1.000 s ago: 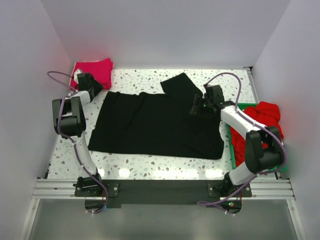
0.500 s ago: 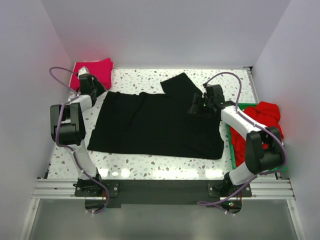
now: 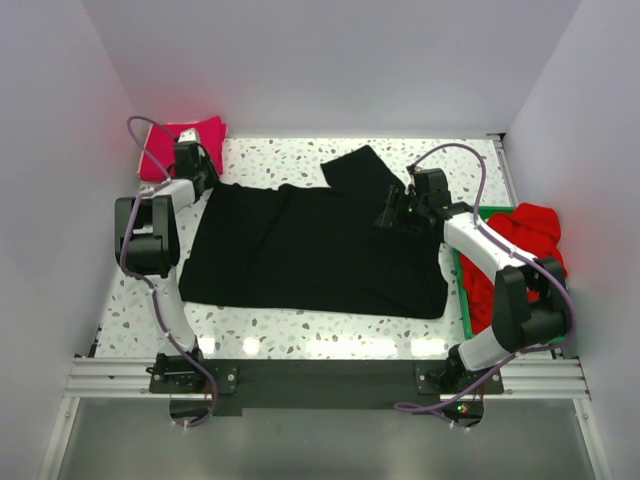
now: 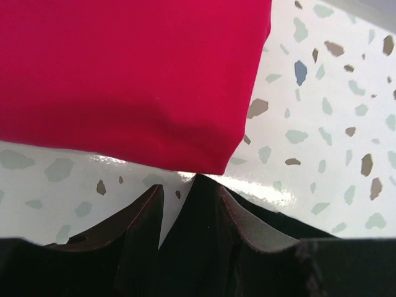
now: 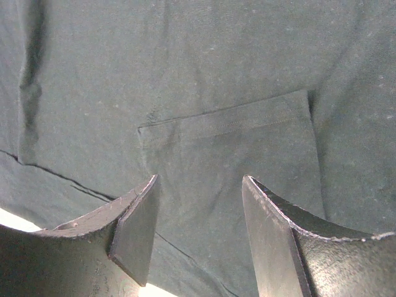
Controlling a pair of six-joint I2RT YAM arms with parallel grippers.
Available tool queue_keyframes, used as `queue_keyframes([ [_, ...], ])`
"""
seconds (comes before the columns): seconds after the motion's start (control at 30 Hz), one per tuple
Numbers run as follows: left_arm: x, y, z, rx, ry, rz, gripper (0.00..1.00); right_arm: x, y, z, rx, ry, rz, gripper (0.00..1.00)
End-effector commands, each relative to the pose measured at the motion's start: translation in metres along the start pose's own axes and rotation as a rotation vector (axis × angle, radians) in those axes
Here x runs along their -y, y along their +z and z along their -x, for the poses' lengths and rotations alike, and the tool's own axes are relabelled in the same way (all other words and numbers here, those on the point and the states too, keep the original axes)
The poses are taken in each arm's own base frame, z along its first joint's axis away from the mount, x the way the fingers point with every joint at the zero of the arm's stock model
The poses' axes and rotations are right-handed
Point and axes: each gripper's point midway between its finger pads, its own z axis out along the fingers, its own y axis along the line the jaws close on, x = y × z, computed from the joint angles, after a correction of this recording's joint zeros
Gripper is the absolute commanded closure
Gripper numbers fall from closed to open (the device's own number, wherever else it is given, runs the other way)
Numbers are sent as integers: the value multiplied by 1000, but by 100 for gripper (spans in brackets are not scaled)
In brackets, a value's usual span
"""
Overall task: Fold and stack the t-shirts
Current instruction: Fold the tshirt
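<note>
The large black t-shirt (image 3: 310, 250) lies spread flat on the speckled table, one sleeve (image 3: 358, 168) sticking out at the back. My left gripper (image 3: 200, 178) is at its back-left corner. In the left wrist view that gripper (image 4: 189, 192) is open, with the pointed black corner (image 4: 185, 247) between its fingers, just short of the folded magenta-pink shirt (image 4: 124, 74). My right gripper (image 3: 390, 215) hovers open over the black shirt's right part. The right wrist view shows a sleeve hem (image 5: 235, 120) ahead of that gripper (image 5: 199, 185), with nothing held.
The folded magenta-pink shirt (image 3: 200, 135) lies at the back-left corner. A green tray (image 3: 463, 290) at the right edge holds a crumpled red shirt (image 3: 525, 230). White walls close in the table on three sides.
My left gripper has shifted slightly right near the black shirt's back-left corner. The right arm has barely moved.
</note>
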Motion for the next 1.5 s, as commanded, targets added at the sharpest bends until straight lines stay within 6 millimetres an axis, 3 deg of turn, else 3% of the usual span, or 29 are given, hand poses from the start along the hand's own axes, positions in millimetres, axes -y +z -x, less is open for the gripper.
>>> queue_keyframes([
  [0.0,10,4,10,12,103,-8,56,-16,-9,13,53,-27,59,41],
  [0.37,2,17,-13,-47,120,31,57,-14,-8,11,45,-24,52,41],
  [0.5,0,17,-19,-58,124,36,64,-13,-6,11,43,-25,49,41],
  [0.57,-2,15,-20,-56,124,50,73,-13,-6,11,42,-25,49,41],
  [0.83,-12,-3,11,49,106,128,100,-8,-3,9,34,-28,25,41],
  [1.07,-30,-20,29,118,78,212,100,4,14,14,19,-43,-36,41],
  [1.27,-23,-20,37,143,24,173,100,6,43,54,59,-79,-73,41],
  [1.3,-24,-21,39,152,15,174,100,-1,43,75,97,-89,-69,40],
  [1.37,-24,-22,38,155,-9,175,100,11,59,86,96,-107,-128,40],
  [1.4,-27,-22,39,158,-20,179,100,5,57,111,142,-112,-129,40],
  [1.43,-29,-22,38,158,-38,185,100,15,71,108,111,-108,-161,40],
  [1.47,-31,-22,36,158,-46,191,100,19,73,119,123,-106,-176,40],
])
